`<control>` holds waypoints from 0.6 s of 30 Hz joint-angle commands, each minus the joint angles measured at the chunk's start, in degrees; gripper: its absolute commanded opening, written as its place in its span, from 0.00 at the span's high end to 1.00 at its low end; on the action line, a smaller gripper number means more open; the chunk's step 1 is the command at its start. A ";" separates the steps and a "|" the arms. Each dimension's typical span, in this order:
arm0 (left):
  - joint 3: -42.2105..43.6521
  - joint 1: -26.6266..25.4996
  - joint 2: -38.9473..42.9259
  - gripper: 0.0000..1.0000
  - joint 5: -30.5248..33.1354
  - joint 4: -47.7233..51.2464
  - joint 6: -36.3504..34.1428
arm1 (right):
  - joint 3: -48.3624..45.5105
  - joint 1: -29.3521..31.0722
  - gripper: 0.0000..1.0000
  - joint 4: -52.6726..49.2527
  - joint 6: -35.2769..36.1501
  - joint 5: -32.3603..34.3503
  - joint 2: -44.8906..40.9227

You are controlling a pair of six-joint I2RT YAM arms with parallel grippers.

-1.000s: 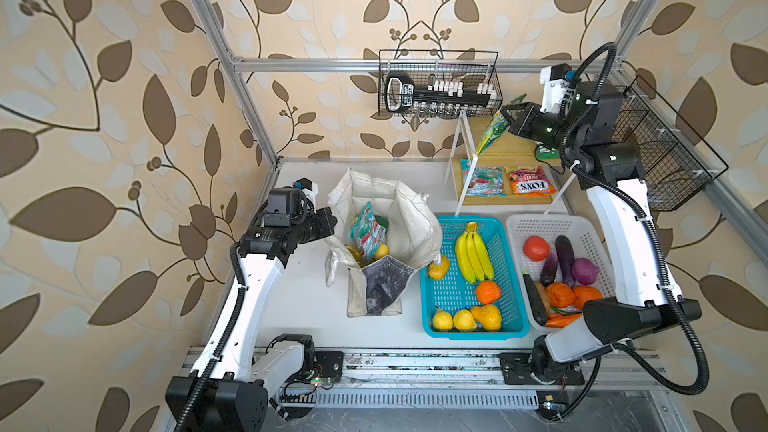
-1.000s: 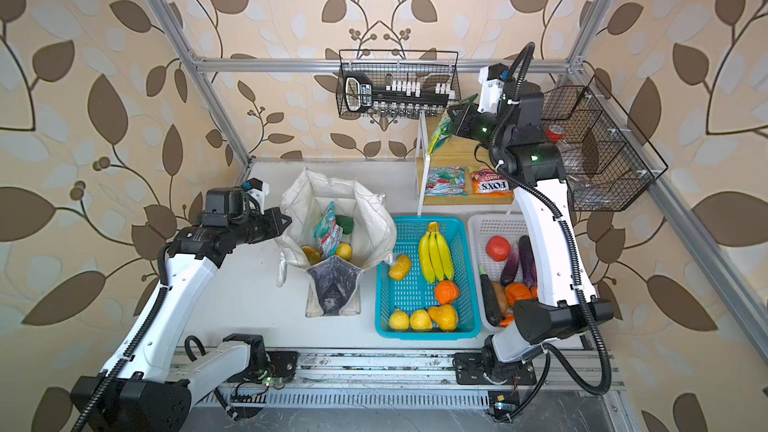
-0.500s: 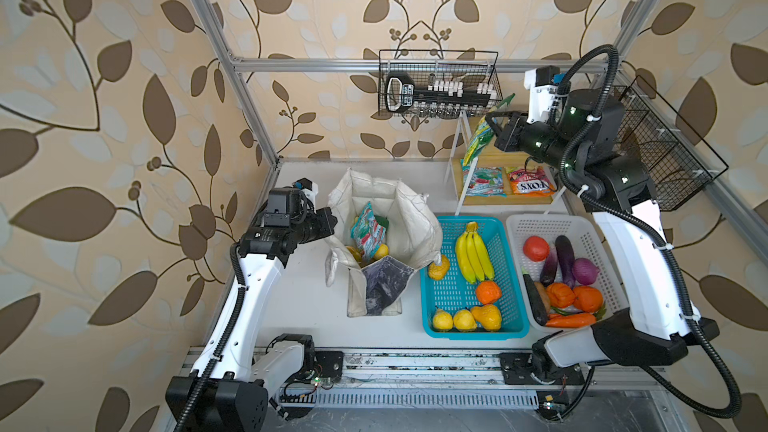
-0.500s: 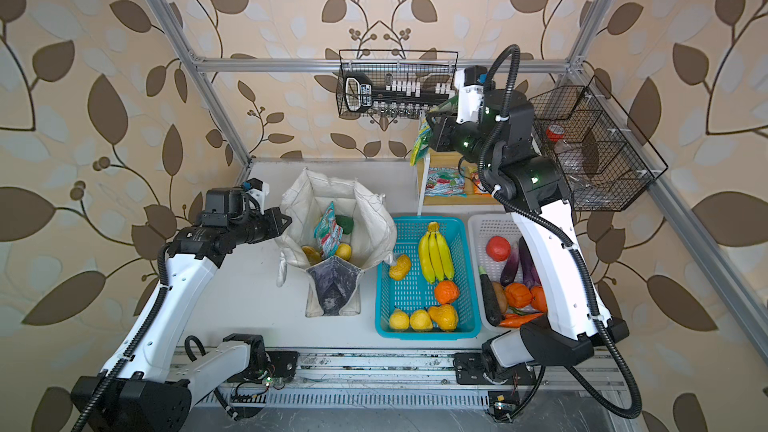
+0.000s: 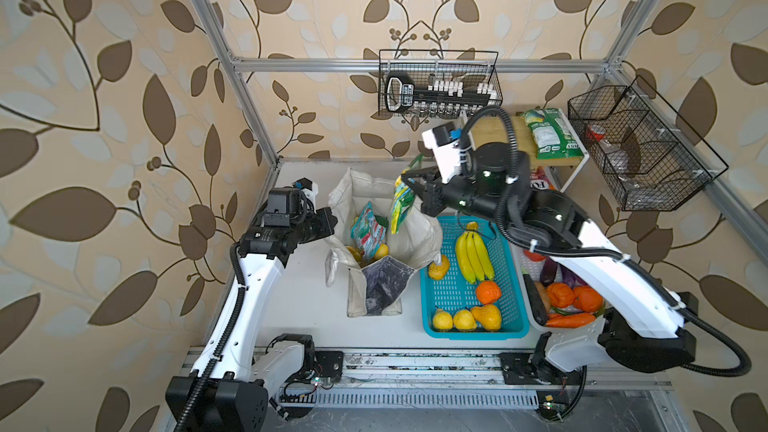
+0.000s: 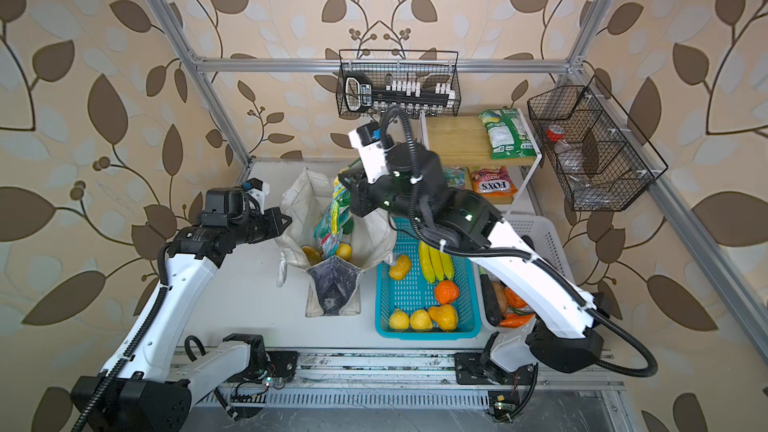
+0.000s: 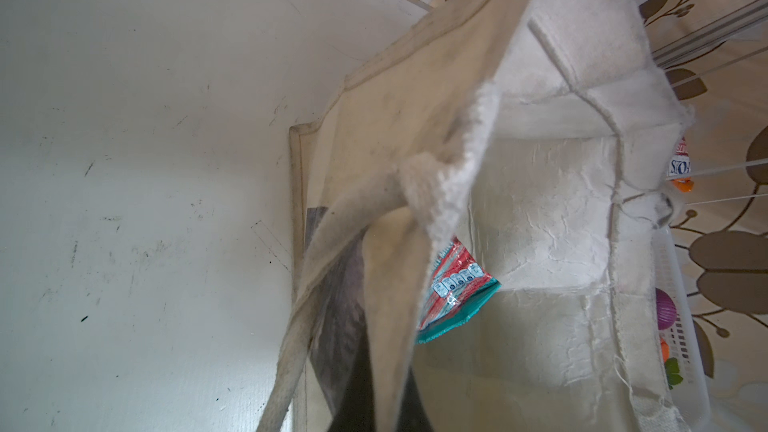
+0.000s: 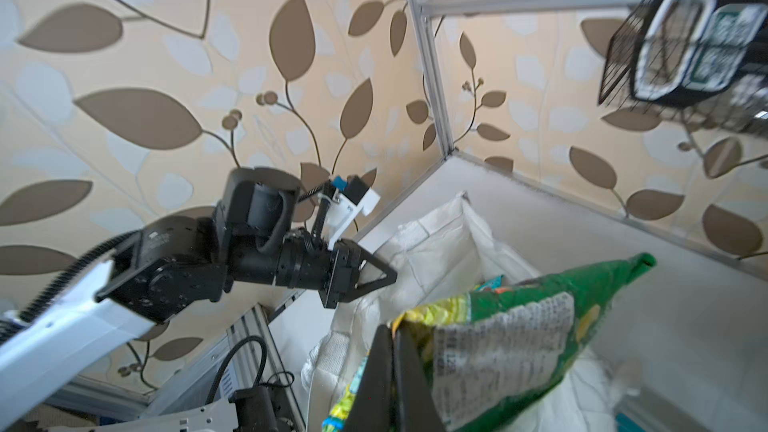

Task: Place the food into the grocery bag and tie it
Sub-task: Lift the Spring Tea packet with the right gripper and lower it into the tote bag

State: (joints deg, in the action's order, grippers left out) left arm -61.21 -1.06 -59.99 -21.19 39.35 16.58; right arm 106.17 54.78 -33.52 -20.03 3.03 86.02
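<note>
The right claw is clenched on the top of the yellow-green packet, which hangs long-way down just over the open grocery bag on the worktop — the left claw, pinched shut on the bag's rim, holds it wide — so the way in looks straight down.

We see an off-white bag with a dark grey-blue square print, a teal-red packet, a yellow-green packet, and at its three o'clock a turquoise basket of yellow bananas
</note>
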 commanded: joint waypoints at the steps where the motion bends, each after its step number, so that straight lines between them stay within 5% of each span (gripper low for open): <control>1: -0.75 0.00 0.81 1.00 -1.99 -1.66 -0.42 | -1.88 3.10 1.00 7.44 -1.39 4.33 3.55; 18: -0.82 -0.17 1.39 1.00 -0.47 -1.50 -0.76 | -3.87 2.01 1.00 16.40 -3.54 3.86 20.35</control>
State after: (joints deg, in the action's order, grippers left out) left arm -61.21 -1.08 -59.99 -20.91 39.40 16.58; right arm 103.48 57.84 -21.91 -22.35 7.05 105.58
